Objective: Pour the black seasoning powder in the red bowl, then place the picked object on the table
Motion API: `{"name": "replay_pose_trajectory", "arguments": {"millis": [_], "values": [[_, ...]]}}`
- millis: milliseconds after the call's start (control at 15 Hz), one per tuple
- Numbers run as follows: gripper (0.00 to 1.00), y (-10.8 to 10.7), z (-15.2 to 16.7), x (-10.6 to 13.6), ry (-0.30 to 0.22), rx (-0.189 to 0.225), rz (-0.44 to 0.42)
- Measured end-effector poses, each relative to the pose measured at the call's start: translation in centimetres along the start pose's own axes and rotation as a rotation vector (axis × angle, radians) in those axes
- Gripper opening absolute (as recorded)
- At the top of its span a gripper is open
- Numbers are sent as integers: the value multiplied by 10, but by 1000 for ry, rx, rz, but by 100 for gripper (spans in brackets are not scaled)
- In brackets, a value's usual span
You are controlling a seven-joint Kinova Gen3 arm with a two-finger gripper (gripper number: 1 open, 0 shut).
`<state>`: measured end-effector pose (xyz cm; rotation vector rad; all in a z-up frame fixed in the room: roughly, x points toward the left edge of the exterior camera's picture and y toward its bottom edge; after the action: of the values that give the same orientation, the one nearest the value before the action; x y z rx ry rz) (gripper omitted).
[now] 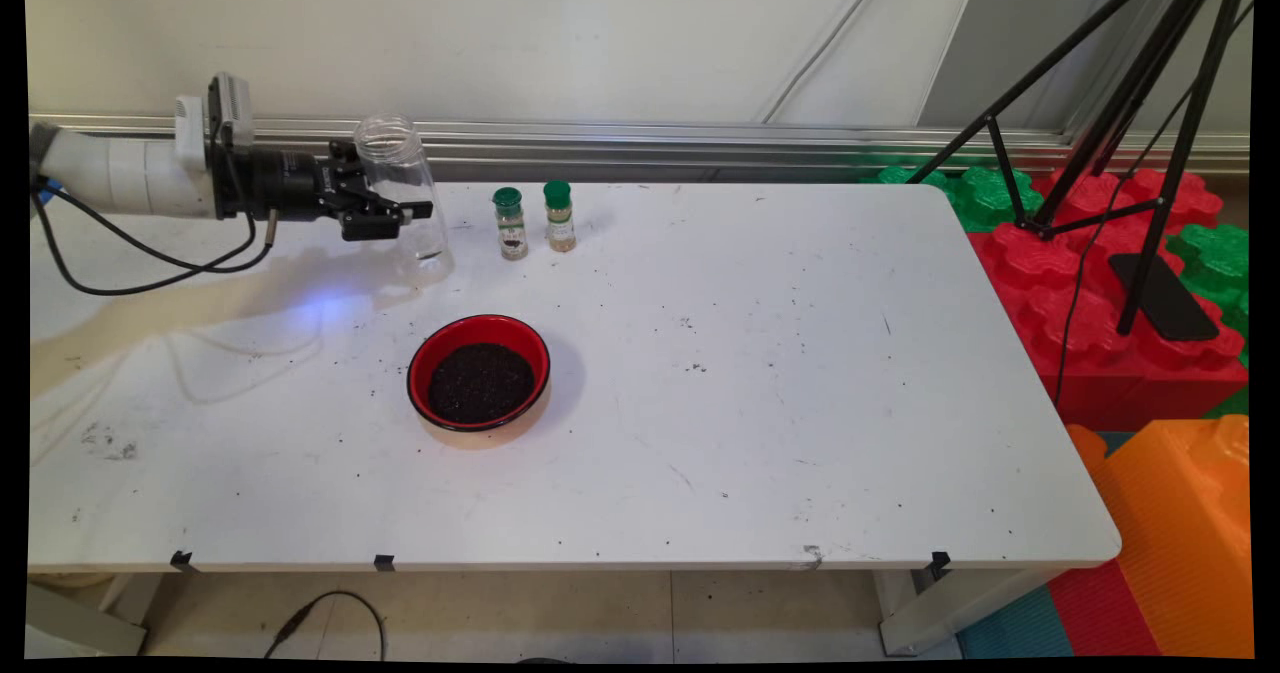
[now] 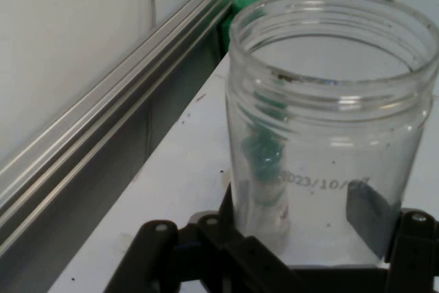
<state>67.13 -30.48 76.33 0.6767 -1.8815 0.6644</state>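
My gripper (image 1: 398, 215) reaches in from the left at the table's back left and is shut on a clear, empty plastic jar (image 1: 402, 183), gripping it around the middle. The jar leans slightly, mouth up, with its base close to the table; whether it touches I cannot tell. The hand view shows the jar (image 2: 329, 135) filling the frame between the black fingers (image 2: 228, 212), with a printed date on its wall. A red bowl (image 1: 478, 322) of dark grains sits in front of the jar, nearer the table's front. Two small green-capped spice bottles (image 1: 511, 223) (image 1: 559, 215) stand just right of the jar.
A metal rail (image 1: 700, 143) runs along the wall behind the table. Off the right end stand a black tripod (image 1: 1130, 133) and red, green and orange foam blocks (image 1: 1100, 293). Black cables (image 1: 140, 263) hang from the arm over the table's left side.
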Motion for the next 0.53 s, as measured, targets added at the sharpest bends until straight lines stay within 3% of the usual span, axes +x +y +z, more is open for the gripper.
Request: {"name": "replay_pose_trajectory", "arguments": {"millis": [533], "values": [[0, -6, 18, -32, 13, 33, -65]]}}
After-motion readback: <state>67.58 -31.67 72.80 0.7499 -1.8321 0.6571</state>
